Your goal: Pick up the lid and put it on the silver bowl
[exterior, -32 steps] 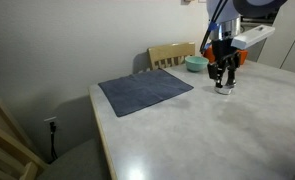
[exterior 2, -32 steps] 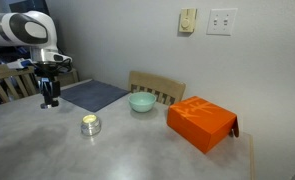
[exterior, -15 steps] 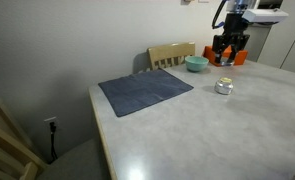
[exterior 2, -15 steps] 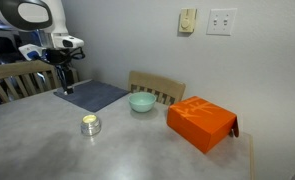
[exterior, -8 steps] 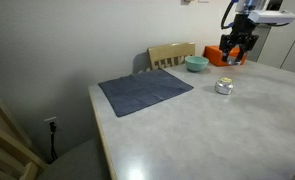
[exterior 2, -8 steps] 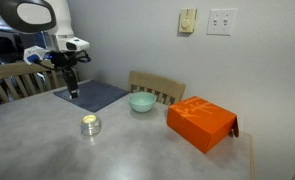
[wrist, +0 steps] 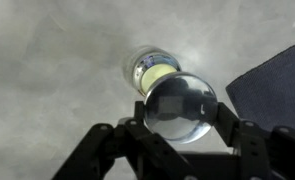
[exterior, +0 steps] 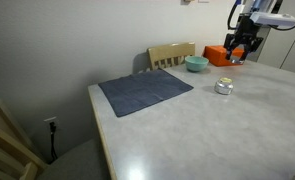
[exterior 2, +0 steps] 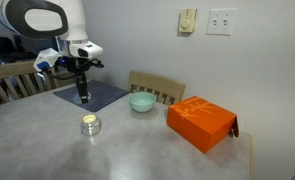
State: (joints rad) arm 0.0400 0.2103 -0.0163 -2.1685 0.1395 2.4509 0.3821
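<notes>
In an exterior view, the gripper (exterior: 241, 56) hangs high over the far side of the tabletop (exterior: 187, 130). The silver bowl (exterior: 224, 86) sits lower down on the tabletop, between the blue mat (exterior: 145, 91) and the far edge. A teal bowl (exterior: 196, 63) and an orange box (exterior: 218, 54) stand at the back edge. In an exterior view from another spot, the gripper (exterior 2: 83, 98) is up in the air in front of the blue mat (exterior 2: 95, 95). The silver bowl (exterior 2: 90, 125) stands nearer the front edge, well apart from the teal bowl (exterior 2: 142, 102) and the orange box (exterior 2: 200, 122). The lid is small and hard to make out in these two views. In the wrist view, the gripper (wrist: 182, 126) is closed on the round shiny lid (wrist: 180, 105), one finger on each side. The silver bowl (wrist: 150, 68) peeks out from behind the lid, a little off to one side, and the mat's corner (wrist: 277, 85) shows at the right. The job now looks like lining up. The arm should slide until the lid hides the whole bowl. Then it should go straight down slowly with the lid kept flat, and let go only when the lid rests on the rim. If it lets go too soon, the lid may tip or roll away.
</notes>
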